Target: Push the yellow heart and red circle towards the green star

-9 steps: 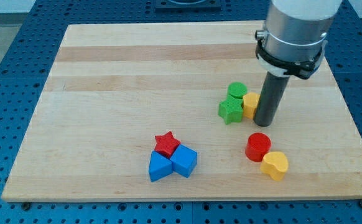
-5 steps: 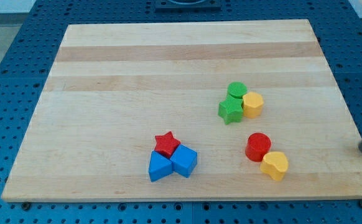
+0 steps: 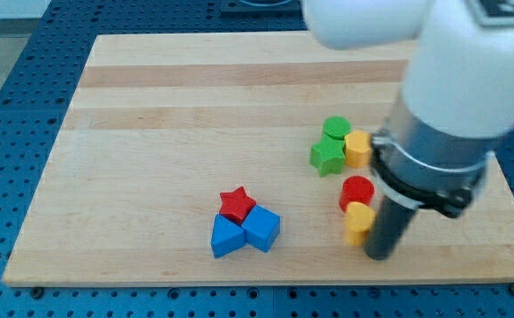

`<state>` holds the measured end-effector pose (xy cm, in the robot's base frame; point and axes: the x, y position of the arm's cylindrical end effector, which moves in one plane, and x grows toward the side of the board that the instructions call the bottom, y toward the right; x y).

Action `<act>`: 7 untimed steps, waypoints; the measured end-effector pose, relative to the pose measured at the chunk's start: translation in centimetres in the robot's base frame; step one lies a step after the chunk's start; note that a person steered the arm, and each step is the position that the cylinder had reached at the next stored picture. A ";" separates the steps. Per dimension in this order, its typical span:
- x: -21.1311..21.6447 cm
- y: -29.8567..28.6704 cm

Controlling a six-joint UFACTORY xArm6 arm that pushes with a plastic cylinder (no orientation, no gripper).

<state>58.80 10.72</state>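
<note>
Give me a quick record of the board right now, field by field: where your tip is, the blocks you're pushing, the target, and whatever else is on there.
tip: my tip at the view's lower right, just right of the yellow heart
pushed blocks: yellow heart directly below the red circle, touching
target: green star, up and left of the red circle, apart from it
beside target: green round block, yellow block
other cluster: red star, two blue blocks, lower middle
surface: wooden board

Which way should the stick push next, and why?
Probably up and a bit left. My tip sits just right of the yellow heart, the red circle is above it, and the green star waits further up-left.
</note>
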 end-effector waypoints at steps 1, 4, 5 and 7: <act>-1.9 -1.5; -0.7 1.8; -3.1 2.1; -6.0 2.4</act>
